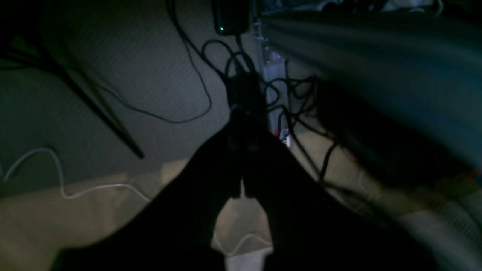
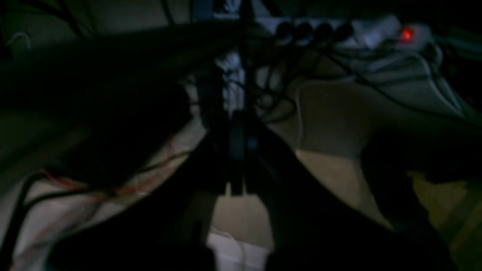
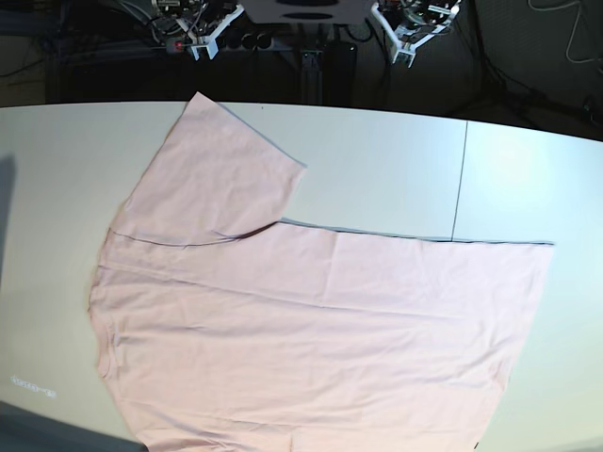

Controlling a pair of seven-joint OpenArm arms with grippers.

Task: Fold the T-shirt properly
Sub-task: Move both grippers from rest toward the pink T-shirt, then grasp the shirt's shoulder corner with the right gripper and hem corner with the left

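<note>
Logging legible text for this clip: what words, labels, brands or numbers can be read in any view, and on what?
Readable text: none.
T-shirt: the pale pink side facing up is plain, no lettering visible.
Table: a faint whitish mark near its front left corner, too small to read.
Both wrist views: dark and blurred; a red-and-white tag among the cables is unreadable.

White surface (image 3: 396, 179) under me, seam down its right part. Dark behind it. Below: grey floor (image 1: 124, 56), tangled black cables (image 1: 286, 101), power strip (image 2: 361, 32) lit red.
</note>
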